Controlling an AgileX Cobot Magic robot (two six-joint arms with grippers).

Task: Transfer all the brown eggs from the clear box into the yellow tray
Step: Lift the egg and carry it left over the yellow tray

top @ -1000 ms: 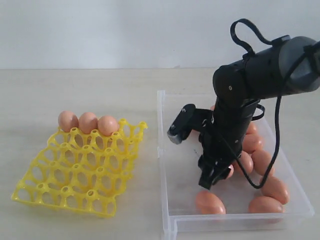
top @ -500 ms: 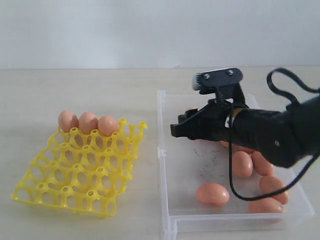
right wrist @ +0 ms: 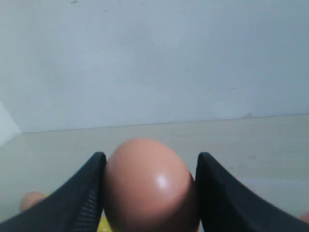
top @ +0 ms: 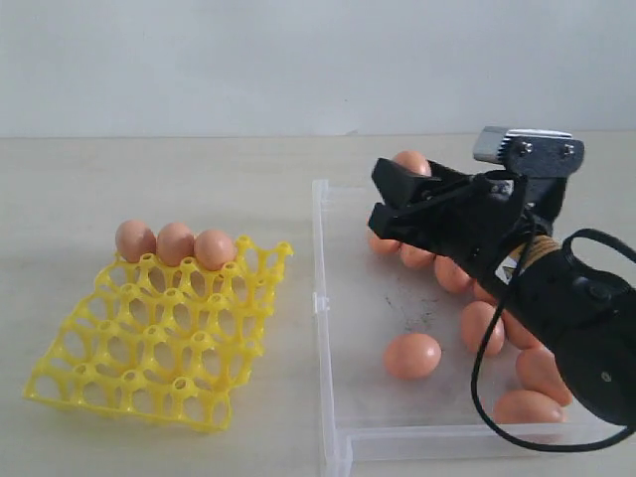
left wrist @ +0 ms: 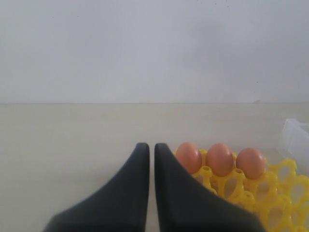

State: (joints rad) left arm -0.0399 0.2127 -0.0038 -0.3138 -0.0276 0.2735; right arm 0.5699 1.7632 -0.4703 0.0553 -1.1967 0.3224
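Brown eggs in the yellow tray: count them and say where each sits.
3, side by side in the yellow tray's far row: left egg, middle egg, right egg. Its other cells show empty; none looks hidden.

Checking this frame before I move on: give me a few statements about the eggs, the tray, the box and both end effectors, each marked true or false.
1. The right end effector grips a brown egg. True.
2. The yellow tray holds five eggs. False: three eggs sit side by side in one edge row.
3. The left end effector is wide open. False: its jaws are shut, with nothing between them.
4. The clear box has loose eggs on its floor. True.
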